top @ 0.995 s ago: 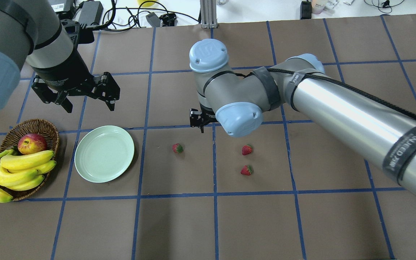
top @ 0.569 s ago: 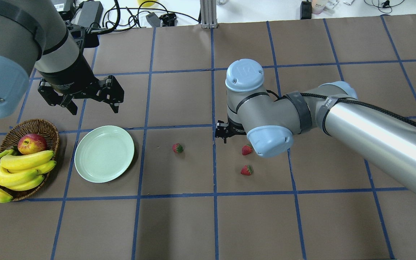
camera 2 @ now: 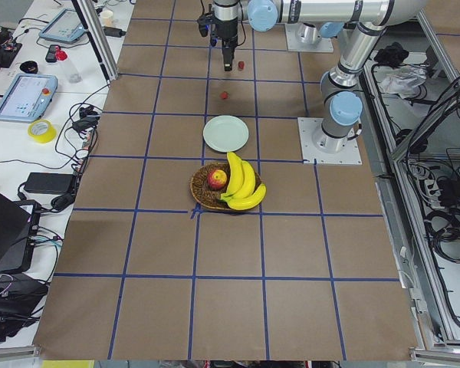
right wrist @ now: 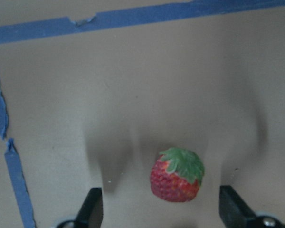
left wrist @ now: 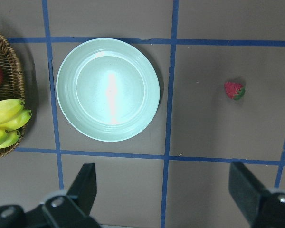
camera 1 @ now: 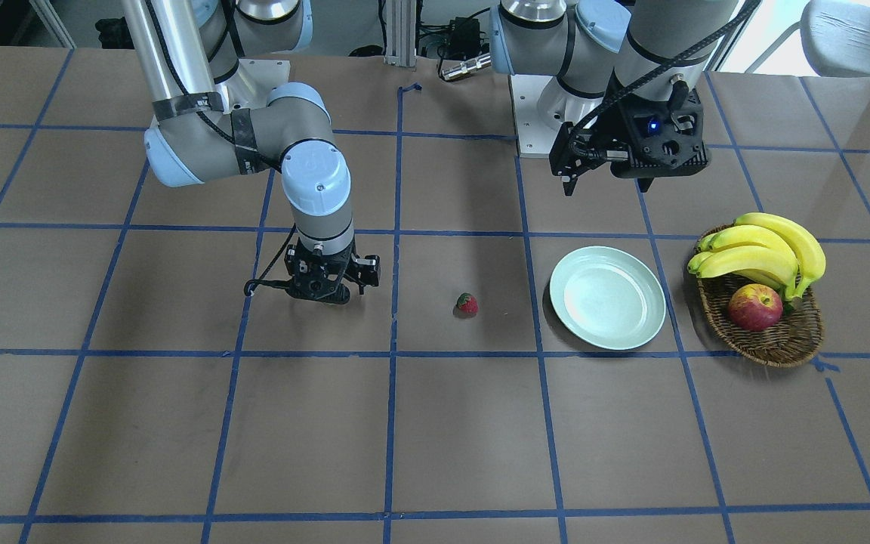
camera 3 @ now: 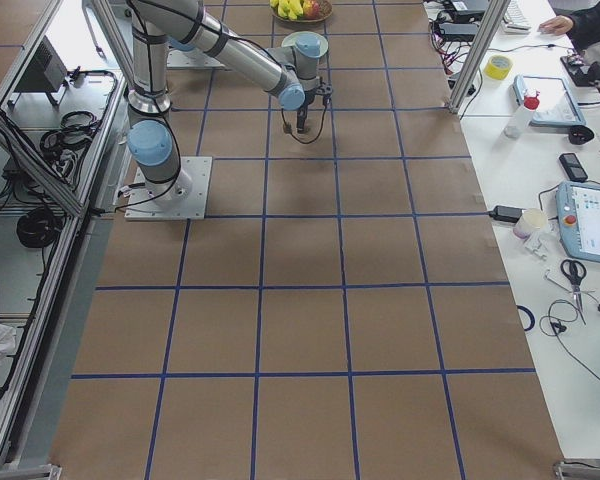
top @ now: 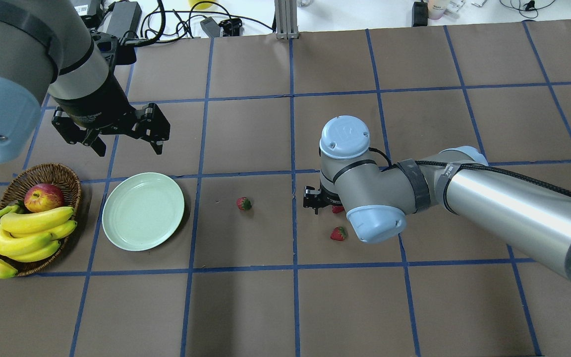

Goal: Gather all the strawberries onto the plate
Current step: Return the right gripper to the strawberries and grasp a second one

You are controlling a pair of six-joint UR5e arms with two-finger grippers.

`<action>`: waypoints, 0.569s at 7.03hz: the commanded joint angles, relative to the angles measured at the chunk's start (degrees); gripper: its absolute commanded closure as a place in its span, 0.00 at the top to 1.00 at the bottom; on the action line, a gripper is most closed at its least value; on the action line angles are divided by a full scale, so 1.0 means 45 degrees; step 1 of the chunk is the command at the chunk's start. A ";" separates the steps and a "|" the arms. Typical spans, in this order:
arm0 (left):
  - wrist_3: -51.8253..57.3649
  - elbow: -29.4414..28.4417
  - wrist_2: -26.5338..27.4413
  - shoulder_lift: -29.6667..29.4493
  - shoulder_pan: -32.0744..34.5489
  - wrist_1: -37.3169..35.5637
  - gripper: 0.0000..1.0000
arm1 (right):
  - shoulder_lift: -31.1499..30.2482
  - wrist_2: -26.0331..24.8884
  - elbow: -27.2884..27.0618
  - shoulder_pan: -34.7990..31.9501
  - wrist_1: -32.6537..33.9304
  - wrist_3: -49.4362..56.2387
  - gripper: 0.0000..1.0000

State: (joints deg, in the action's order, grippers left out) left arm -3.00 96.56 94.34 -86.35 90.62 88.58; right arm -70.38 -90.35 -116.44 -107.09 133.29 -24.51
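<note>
Three small red strawberries lie on the brown table: one to the right of the plate [top: 244, 203], one half hidden under my right wrist [top: 337, 209], one just in front of it [top: 338, 233]. The mint-green plate [top: 143, 210] is empty. My right gripper [right wrist: 161, 209] is open and low, its fingers [right wrist: 91, 208] either side of a strawberry [right wrist: 176, 175]. In the front view the right gripper [camera 1: 327, 291] hides that berry. My left gripper [top: 130, 148] hangs open and empty behind the plate. The left wrist view shows the plate [left wrist: 108, 89] and a strawberry [left wrist: 234, 90].
A brown wicker basket [top: 67, 178] with an apple [top: 43, 197] and bananas [top: 23, 233] stands left of the plate. Blue tape lines grid the table. Cables and devices lie along the far edge [top: 132, 20].
My right arm has swung to the right and come down over the middle strawberry, which is now partly covered. My left gripper has shifted only slightly.
</note>
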 commanded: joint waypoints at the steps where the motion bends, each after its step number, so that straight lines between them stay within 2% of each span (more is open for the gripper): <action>1: 0.0002 0.0007 0.0050 0.0029 -0.0019 -0.0036 1.00 | 0.0132 0.0018 0.0055 0.0455 0.0164 -0.0022 0.82; 2: 0.0002 -0.0013 0.0070 0.0029 -0.0020 -0.0036 1.00 | 0.0152 0.0037 0.0074 0.0478 0.0165 -0.0022 0.80; 3: 0.0002 -0.0013 0.0089 0.0029 -0.0039 -0.0056 1.00 | 0.0152 0.0057 -0.0022 0.0478 0.0165 -0.0022 0.74; 4: 0.0002 -0.0032 0.0089 0.0048 -0.0039 -0.0056 1.00 | 0.0152 0.0386 0.0035 0.0478 0.0146 0.0075 0.58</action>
State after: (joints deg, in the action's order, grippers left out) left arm -2.99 96.49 94.70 -86.20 90.47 88.36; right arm -69.74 -89.77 -116.34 -105.02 134.00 -24.51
